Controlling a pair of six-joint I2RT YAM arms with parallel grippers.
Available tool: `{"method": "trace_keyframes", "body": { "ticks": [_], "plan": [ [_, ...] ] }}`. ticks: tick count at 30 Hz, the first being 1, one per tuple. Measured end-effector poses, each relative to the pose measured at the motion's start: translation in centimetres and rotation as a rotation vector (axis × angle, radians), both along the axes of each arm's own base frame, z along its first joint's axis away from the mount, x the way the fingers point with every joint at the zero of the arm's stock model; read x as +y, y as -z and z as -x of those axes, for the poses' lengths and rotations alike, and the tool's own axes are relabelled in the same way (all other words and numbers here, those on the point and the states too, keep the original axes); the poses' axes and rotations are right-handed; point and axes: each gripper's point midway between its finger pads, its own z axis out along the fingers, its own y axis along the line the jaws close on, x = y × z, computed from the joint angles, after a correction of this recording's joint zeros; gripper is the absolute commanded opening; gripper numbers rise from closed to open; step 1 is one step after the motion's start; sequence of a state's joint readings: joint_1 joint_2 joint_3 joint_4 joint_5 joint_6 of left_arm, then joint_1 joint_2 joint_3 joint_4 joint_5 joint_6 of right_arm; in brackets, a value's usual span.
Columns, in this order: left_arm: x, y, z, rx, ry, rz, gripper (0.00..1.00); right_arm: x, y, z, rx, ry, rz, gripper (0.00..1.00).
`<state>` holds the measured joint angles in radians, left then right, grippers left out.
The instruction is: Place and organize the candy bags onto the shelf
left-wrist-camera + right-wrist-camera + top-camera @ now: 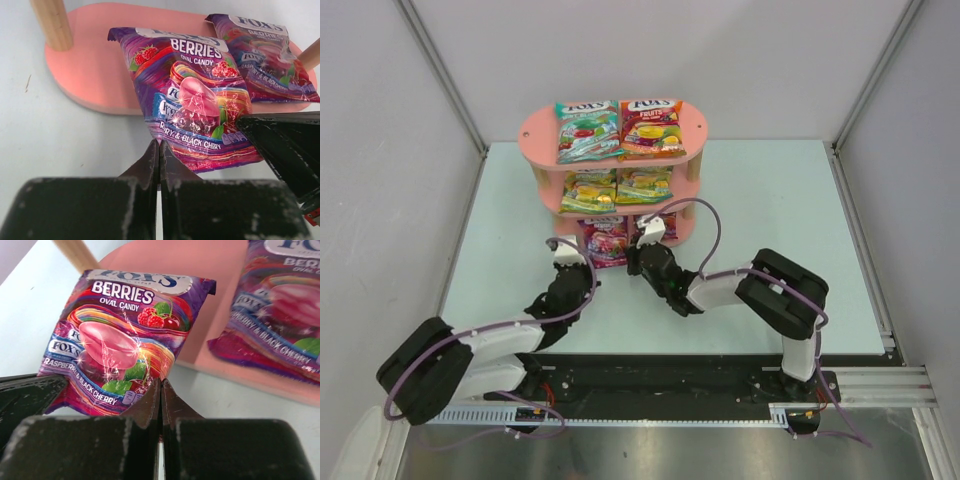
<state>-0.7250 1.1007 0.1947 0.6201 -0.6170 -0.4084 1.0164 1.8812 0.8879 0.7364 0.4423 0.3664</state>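
Observation:
The pink shelf (535,130) holds a teal bag (587,130) and a red-orange bag (652,126) on top. Two yellow-green bags (590,188) lie on the middle board. A purple bag (605,238) lies half on the bottom board (95,75), its near end held above the table. The second purple bag (270,60) lies on that board to its right. My left gripper (159,143) is shut, tips touching the near bag's (195,95) left front corner. My right gripper (161,381) is shut, tips at the same bag's (120,335) right front corner.
Wooden posts (52,22) stand at the bottom board's ends, one close to the bag's far left. Grey enclosure walls (380,150) flank the pale table (770,220). A black rail (670,385) runs along the near edge under the arm bases.

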Motion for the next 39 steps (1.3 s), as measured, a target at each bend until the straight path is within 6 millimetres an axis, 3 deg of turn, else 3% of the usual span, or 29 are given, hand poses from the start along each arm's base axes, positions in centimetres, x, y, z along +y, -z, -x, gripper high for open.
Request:
{"method": "trace_keyframes", "body": {
  "ticks": [14,27,34,37,38,39],
  "plan": [
    [-0.5,0.5,-4.8,0.022,0.000,-0.038,0.00,-0.5,0.5,-5.0,0.000,0.016,-0.005,0.00],
    [0.8,1.0,-7.9,0.041,-0.051,-0.053,0.00,0.4,-0.1,-6.5,-0.022,0.005,-0.015,0.00],
    [1.3,1.4,-8.5,0.050,-0.070,-0.057,0.00,0.6,-0.1,-6.8,-0.035,0.004,-0.012,0.00],
    [1.5,1.4,-8.5,0.049,-0.081,-0.056,0.09,0.7,-0.1,-6.9,-0.040,0.004,-0.012,0.14],
    [1.5,1.3,-8.5,0.048,-0.084,-0.054,0.19,0.8,-0.1,-6.9,-0.041,0.004,-0.013,0.24],
    [1.6,1.3,-8.5,0.048,-0.091,-0.053,0.25,0.8,-0.2,-6.9,-0.043,0.003,-0.012,0.28]
  ]
}}
